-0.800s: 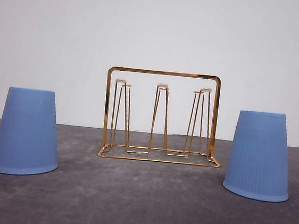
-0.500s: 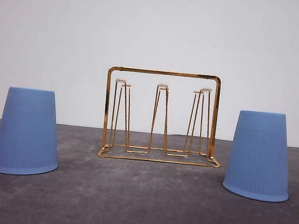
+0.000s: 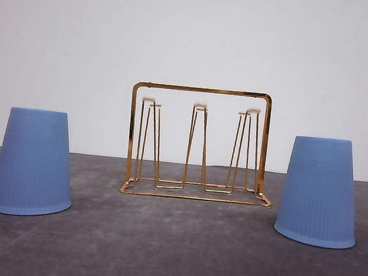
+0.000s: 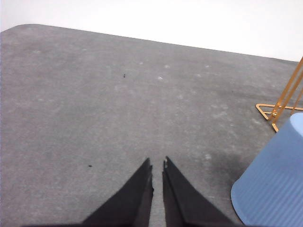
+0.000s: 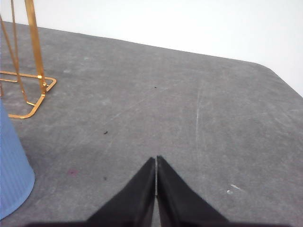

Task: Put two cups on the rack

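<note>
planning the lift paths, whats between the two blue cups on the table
In the front view the gold rack stands between the left cup and the right cup, set farther back, with bare table either side.

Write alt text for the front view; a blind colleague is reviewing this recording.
A gold wire cup rack with white-tipped prongs stands empty at the centre of a grey table. One light blue ribbed cup sits upside down to its left and another cup to its right, both apart from the rack.
</note>
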Controlling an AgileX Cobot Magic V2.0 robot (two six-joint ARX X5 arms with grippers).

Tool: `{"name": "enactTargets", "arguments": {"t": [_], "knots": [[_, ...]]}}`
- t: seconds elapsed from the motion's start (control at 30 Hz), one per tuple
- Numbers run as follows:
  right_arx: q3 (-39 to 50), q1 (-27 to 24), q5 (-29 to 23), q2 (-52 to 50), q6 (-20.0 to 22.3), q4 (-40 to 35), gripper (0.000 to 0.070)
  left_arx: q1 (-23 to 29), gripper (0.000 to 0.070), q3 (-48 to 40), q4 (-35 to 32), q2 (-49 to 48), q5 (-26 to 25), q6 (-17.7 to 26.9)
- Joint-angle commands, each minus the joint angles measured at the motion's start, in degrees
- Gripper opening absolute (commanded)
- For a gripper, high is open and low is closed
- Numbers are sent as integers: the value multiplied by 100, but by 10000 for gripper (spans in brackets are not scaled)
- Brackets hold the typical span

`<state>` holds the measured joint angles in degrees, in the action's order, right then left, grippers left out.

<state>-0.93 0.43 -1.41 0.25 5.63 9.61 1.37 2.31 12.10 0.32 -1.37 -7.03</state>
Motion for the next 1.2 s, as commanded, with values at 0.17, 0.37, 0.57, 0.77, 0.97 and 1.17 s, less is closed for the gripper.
{"name": "enactTargets", "arguments": {"t": [0.17, 0.37, 0.57, 0.77, 0.97, 1.17], "knots": [[22, 20, 444, -4, -494, -82, 0, 2, 22, -77, -43, -7, 10, -7], [-159, 20, 653, -1, -1660, -397, 0, 2, 11, 137, -172, 6, -205, -781], [-1102, 36, 1104, 660, -2514, -168, 0, 0, 11, 1229, 253, 603, -285, -1461], [-2535, 171, 1475, 2062, -2327, 584, 0, 0, 11, 2853, 887, 2086, -817, -1385], [-3965, 397, 1534, 3582, -1386, 1712, 0, -129, 12, 4235, 1563, 3665, -1292, -676], [-4873, 565, 1490, 4881, -777, 2596, 0, -452, 15, 4769, 2077, 4913, -1251, -49]]}}
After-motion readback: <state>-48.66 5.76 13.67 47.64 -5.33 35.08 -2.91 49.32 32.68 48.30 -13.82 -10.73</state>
